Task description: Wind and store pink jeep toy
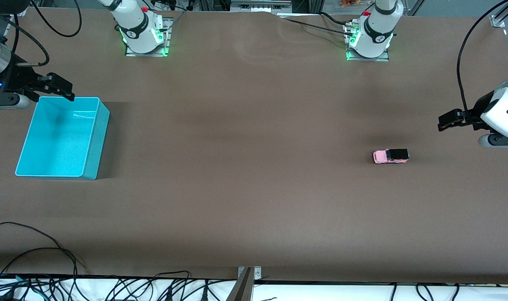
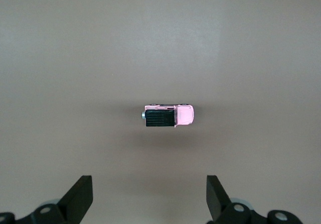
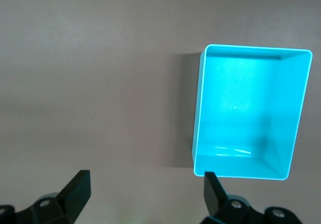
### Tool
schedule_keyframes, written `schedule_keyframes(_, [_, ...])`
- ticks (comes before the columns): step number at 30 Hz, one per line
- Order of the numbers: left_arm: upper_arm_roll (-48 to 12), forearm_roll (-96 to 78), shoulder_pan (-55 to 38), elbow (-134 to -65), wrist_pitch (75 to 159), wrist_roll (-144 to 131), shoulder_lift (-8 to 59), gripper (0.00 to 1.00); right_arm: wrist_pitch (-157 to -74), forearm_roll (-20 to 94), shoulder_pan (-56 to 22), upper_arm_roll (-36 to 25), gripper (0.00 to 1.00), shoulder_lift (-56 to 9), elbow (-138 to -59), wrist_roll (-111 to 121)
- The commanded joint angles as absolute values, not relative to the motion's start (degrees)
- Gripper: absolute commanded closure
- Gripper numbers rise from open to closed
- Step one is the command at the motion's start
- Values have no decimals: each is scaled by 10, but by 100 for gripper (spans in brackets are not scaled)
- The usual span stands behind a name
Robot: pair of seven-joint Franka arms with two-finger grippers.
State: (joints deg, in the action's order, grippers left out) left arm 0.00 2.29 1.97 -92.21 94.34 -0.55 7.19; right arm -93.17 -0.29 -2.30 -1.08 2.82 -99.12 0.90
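Note:
The pink jeep toy (image 1: 390, 156) stands on its wheels on the brown table toward the left arm's end, with its light pink body and black roof showing; it sits mid-picture in the left wrist view (image 2: 168, 115). My left gripper (image 1: 443, 122) hangs open over bare table beside the jeep, apart from it, with nothing between its fingers (image 2: 149, 196). A turquoise bin (image 1: 57, 142) stands empty toward the right arm's end. My right gripper (image 1: 70, 93) hovers open over the bin's rim, empty (image 3: 145, 191), with the bin (image 3: 198, 113) beside one fingertip.
Both arm bases (image 1: 143, 35) (image 1: 369, 39) stand along the table edge farthest from the front camera. Black cables (image 1: 36, 246) trail over the table edge nearest that camera. A metal bracket (image 1: 247, 278) sits at that edge's middle.

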Motion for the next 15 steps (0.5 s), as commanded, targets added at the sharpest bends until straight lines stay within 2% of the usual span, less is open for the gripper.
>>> schedule_keyframes(1, [-1, 29, 19, -918, 941, 0, 69, 0, -929, -13, -25, -13, 0, 30, -985, 7])
schedule_keyframes(15, [-1, 20, 21, -918, 941, 0, 69, 0, -928, -13, -25, -13, 0, 31, -985, 7])
